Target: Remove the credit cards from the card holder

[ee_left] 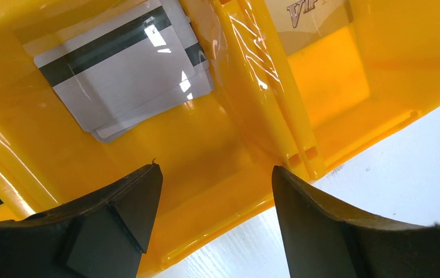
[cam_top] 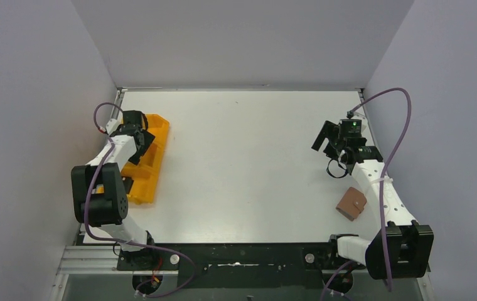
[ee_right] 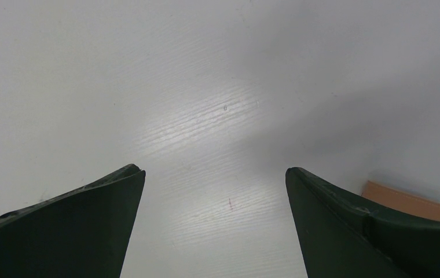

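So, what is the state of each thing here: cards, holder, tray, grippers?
Orange plastic tray: upright, holding cards.
Silvery grey striped cards: stacked flat in one compartment.
Gold-tan card: lying in the next compartment.
Small brown leather card holder: folded shut, untouched.
Left gripper: open, empty, over the tray.
Right gripper: open, empty.

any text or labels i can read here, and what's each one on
"VIP", cut off at the frame's top edge, on the gold-tan card in the orange tray.
Stacked grey cards: only a dark stripe shows, no print.
Card holder: no text legible.
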`<state>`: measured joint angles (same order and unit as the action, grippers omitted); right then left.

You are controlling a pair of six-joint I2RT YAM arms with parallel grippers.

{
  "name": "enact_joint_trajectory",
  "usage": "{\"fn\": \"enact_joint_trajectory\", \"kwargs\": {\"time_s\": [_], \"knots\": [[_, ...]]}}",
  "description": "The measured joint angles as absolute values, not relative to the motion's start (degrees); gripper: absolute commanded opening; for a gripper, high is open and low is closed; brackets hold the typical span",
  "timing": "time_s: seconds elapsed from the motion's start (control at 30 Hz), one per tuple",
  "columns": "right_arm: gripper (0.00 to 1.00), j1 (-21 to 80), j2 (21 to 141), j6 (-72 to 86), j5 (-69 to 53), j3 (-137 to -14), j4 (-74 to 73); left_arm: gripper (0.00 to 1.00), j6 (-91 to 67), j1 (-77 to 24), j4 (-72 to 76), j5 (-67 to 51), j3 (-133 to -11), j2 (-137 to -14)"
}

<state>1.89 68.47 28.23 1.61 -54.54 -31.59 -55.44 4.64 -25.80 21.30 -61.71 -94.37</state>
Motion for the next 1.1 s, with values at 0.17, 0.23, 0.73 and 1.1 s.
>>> {"fn": "enact_joint_trajectory", "kwargs": {"time_s": [0.17,0.23,0.73,1.1], "knots": [[0.98,1.9,68.5,28.4,1.6,-54.5,-31.6,0.71,-53.6,3.5,-25.8,20.9,-62.8,-95.3],[0.98,1.9,68.5,28.4,1.6,-54.5,-31.6,0.71,-53.4,2.7,-26.0,20.6,-62.9,-95.3],[0.98,1.8,70.3,28.4,1.5,-54.5,-31.6,0.73,-57.8,1.8,-25.6,20.5,-67.2,-93.1],[0.98,0.8,71.1,28.3,1.5,-54.5,-31.6,0.69,-61.5,1.8,-27.4,20.8,-72.6,-104.0]]}}
